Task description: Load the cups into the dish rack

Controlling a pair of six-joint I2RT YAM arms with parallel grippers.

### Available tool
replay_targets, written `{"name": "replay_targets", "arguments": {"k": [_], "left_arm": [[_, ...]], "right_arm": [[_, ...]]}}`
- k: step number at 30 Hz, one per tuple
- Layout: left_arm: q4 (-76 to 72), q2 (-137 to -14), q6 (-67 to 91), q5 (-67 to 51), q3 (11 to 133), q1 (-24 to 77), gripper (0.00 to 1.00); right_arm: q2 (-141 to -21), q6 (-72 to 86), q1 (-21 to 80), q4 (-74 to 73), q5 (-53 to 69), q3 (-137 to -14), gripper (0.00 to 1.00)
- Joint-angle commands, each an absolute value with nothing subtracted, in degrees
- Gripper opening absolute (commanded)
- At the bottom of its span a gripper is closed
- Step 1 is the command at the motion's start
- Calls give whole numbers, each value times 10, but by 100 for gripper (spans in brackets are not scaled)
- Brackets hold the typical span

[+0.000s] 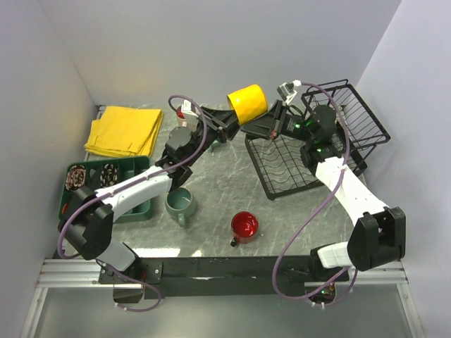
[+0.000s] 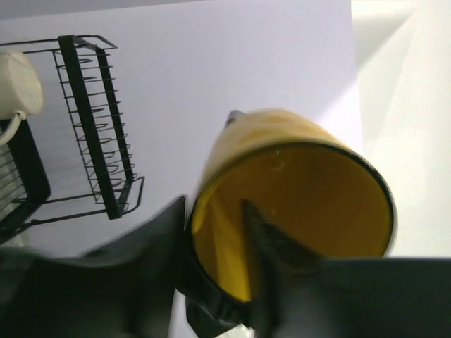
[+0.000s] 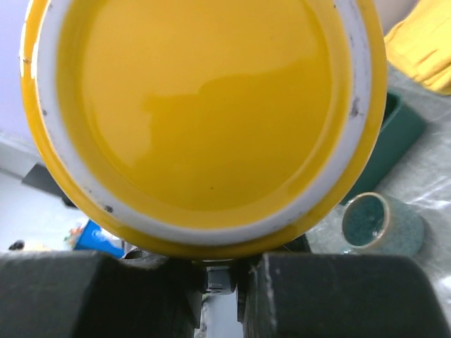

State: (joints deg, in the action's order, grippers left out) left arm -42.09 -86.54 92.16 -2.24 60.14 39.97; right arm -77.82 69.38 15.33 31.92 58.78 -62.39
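Note:
The yellow mug (image 1: 247, 103) hangs in the air, tipped on its side, left of the dish rack (image 1: 282, 167). My left gripper (image 1: 230, 124) is opening at its rim, one finger inside and one outside, as the left wrist view (image 2: 211, 205) shows. My right gripper (image 1: 262, 127) is closed on the edge of the mug's base (image 3: 204, 105). The grey-green mug (image 1: 181, 204) and the shiny red mug (image 1: 244, 226) stand on the table. Two other cups are in the green tray.
The rack's tall wire basket (image 1: 350, 113) stands at the back right and also shows in the left wrist view (image 2: 91, 141), with a cream round object (image 2: 17, 81) beside it. A green compartment tray (image 1: 137, 165) and a yellow cloth (image 1: 125, 130) lie at the left.

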Motion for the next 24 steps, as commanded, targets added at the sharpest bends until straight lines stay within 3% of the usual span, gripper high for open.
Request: {"name": "replay_targets", "arguments": {"k": [1,2,6,14,24], "left_arm": [[-447,-832,879,-37,607,407,57],[-444,-824,873,-35,601,407,69],[-399,-787,826,-33,575,406,84],[-203,-638,668,-2,512,406,97],[29,-412,502,155,447,406,96]], "right_arm": [[-749,657,120,338,576,-623,0],[-746,638,116,325,578,-621,0],[-731,574,93,277,584,-617,0],[-708,211,85,-41,464,-666,0],[-707,-11,143,-89,137,-625,0]]}}
